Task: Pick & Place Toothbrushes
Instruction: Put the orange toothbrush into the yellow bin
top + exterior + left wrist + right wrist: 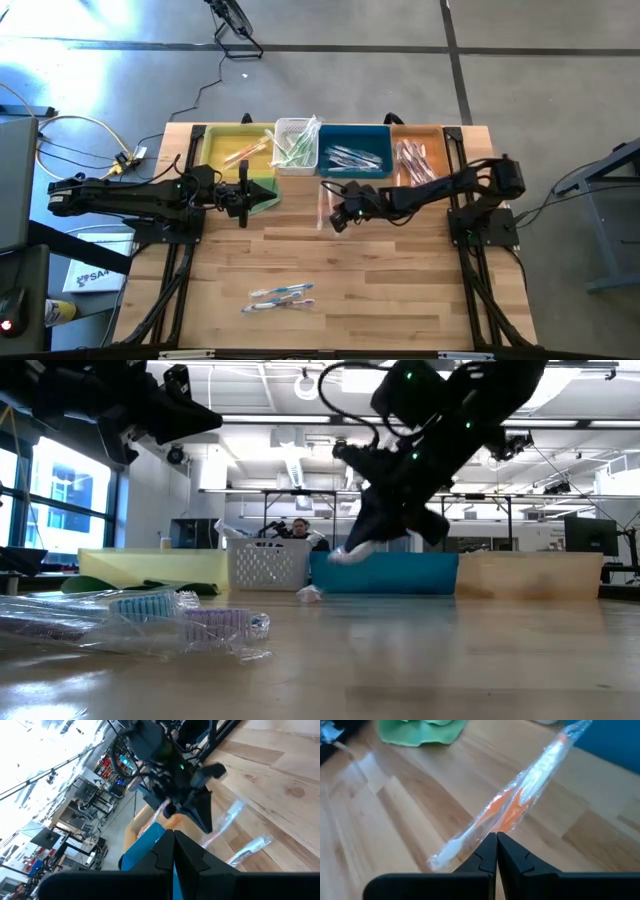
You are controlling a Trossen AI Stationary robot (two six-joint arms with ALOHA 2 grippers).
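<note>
We are viewing a wooden table (400, 290) carrying 4 bins along its far edge: yellow (222, 143), white basket (290, 131), blue (345, 137), tan (432, 133). The right gripper (338, 218) is pinching an orange-handled wrapped toothbrush (520, 802) just in front of the blue bin (fingers closed on it). The left gripper (243, 205) is hovering closed beside a green cloth (262, 195). 3 wrapped toothbrushes (281, 297) are lying near the front edge.

The right gripper (338, 217) is closed, hanging mid-table off an arm stretched leftward. The left gripper (243, 200) is closed, reaching right, just left of it.
</note>
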